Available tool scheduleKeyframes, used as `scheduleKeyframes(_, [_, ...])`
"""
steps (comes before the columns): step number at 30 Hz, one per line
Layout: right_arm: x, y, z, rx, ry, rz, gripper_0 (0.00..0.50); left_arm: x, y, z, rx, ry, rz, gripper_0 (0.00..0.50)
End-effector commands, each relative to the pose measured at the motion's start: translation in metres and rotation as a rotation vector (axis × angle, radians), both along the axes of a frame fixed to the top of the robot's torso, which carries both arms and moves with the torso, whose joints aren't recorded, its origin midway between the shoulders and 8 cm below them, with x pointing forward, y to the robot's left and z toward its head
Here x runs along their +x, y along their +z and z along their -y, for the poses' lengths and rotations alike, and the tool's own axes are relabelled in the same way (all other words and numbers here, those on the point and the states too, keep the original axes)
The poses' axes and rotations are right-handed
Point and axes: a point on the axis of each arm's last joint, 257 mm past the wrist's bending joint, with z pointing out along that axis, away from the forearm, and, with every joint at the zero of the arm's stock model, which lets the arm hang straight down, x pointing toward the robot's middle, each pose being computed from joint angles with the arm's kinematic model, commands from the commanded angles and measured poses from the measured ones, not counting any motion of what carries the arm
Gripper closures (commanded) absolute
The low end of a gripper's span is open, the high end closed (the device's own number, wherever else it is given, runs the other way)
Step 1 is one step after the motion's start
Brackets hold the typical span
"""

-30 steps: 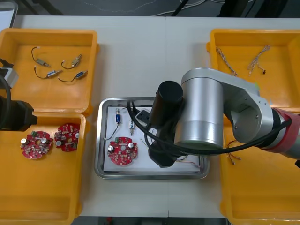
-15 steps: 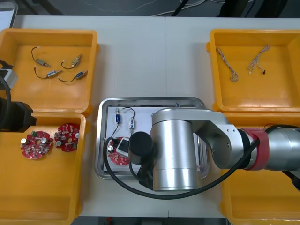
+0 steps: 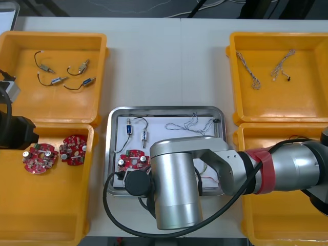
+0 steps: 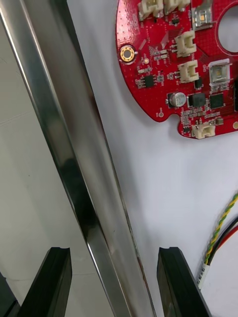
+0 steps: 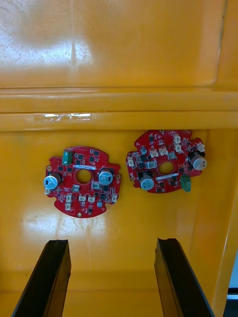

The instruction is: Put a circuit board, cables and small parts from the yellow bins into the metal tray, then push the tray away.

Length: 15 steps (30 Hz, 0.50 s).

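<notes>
The metal tray, white inside, holds a red circuit board, two small metal parts, a blue and white cable and a red and yellow cable. My right arm lies over the tray's near side. In the right wrist view my right gripper is open astride the tray's near rim, one finger over the table, the other over the white floor near the circuit board. My left gripper hangs open above two circuit boards in a bin.
The left near yellow bin holds two boards. Several small metal parts with black leads lie in the left far bin. In the right far bin are twisted cables. The right near bin lies partly under my right arm.
My right arm has swung from over the tray's middle to its near left side, uncovering the blue and white cable. The left arm has stayed in place.
</notes>
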Motion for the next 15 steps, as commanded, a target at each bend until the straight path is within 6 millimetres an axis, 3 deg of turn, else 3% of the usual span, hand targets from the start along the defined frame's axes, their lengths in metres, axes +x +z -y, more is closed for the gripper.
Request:
scheduleKeyframes(1, [-0.0024, 0.0053, -0.0178, -0.014, 0.125, 0.046, 0.000, -0.0076, 0.0080, -0.0147, 0.078, -0.050, -0.008, 0.000])
scheduleKeyframes(15, [0.0018, -0.0018, -0.0127, -0.061, 0.192, 0.076, 0.000, -0.0088, 0.0067, -0.0137, 0.077, -0.057, -0.013, 0.000])
